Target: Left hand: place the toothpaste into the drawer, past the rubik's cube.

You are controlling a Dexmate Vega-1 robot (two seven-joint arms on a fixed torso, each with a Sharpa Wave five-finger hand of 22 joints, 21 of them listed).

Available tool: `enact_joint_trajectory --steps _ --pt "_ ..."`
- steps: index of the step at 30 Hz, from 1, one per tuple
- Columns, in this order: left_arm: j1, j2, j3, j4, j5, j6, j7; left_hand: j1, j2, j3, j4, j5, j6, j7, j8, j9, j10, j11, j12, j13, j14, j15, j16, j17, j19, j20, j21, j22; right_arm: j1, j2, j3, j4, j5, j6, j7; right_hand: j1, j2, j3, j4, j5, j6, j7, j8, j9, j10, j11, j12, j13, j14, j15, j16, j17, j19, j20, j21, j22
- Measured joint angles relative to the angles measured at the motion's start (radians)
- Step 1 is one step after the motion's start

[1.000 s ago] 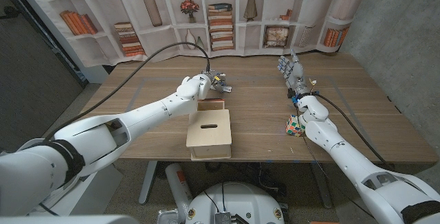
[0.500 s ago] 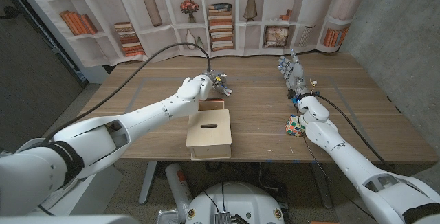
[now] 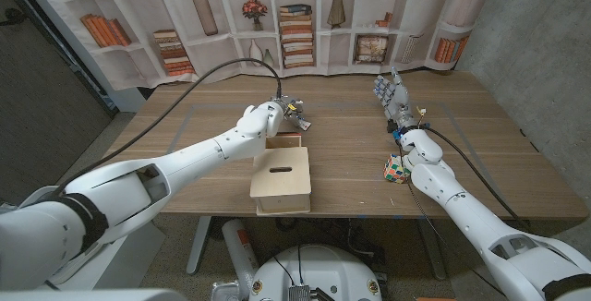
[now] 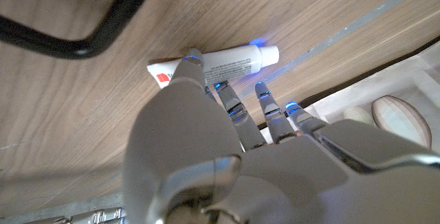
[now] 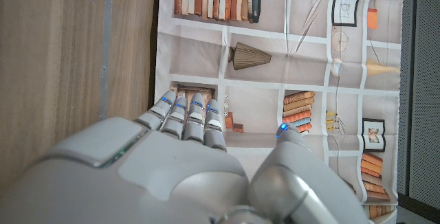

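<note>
While the toothpaste (image 4: 214, 64) lies on the table just behind the open drawer (image 3: 284, 142), we see our left hand (image 3: 273, 114) has lowered slightly over it, fingers closed, gripping it. Right hand (image 3: 392, 93) stays upright, loosely open.

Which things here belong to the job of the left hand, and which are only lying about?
Belong to the job:
- toothpaste, on the table at the fingertips of the left hand
- drawer, open at the back of the wooden box
- rubik's cube, the landmark

Only lying about:
- right hand, holding nothing
- black cable
- bookshelf backdrop
</note>
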Motion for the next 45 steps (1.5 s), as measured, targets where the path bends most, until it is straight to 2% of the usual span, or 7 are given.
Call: enact_joint_trajectory --steps 12,27,45 --pt "0.014 0.011 -0.026 -0.027 -0.003 0.013 0.027 0.0 0.0 -0.004 0.004 0.0 -0.008 0.008 -0.008 0.0 -0.004 0.004 -0.008 0.0 0.0 0.0 0.0 0.0 0.0 0.0 0.0 0.001 0.001 0.0 0.001 0.004 0.003 0.0 0.007 -0.008 0.008 -0.002 -0.002 0.0 0.0 0.0 0.0 0.0 0.0 0.0 0.0 0.0 0.0 0.0 0.0 0.0 0.0 0.0 -0.004 0.0" --pt "0.033 0.029 -0.067 -0.055 -0.033 -0.001 0.077 0.0 0.0 -0.008 0.009 -0.006 -0.014 0.002 -0.014 -0.004 -0.007 0.0 -0.008 0.0 0.0 0.0 0.0 0.0 0.0 0.008 0.0 0.0 0.003 -0.002 0.003 0.006 0.004 0.0 0.007 -0.008 0.008 -0.003 -0.003 0.0 0.0 0.0 0.0 0.0 0.0 0.0 0.0 0.0 0.002 0.002 0.0 0.0 0.001 0.001 -0.012 0.0" --pt "0.069 0.077 -0.123 -0.108 -0.07 -0.017 0.111 0.0 0.0 -0.008 0.009 -0.006 -0.014 0.002 -0.018 -0.004 -0.007 0.0 -0.008 0.0 0.0 0.0 0.0 0.0 0.005 0.013 0.0 0.0 0.026 0.015 -0.008 0.028 -0.009 -0.001 0.001 -0.008 0.008 -0.006 -0.006 0.0 0.0 0.0 0.0 0.0 0.0 0.0 0.0 0.0 0.002 0.002 0.0 0.0 0.005 0.005 -0.019 0.0"
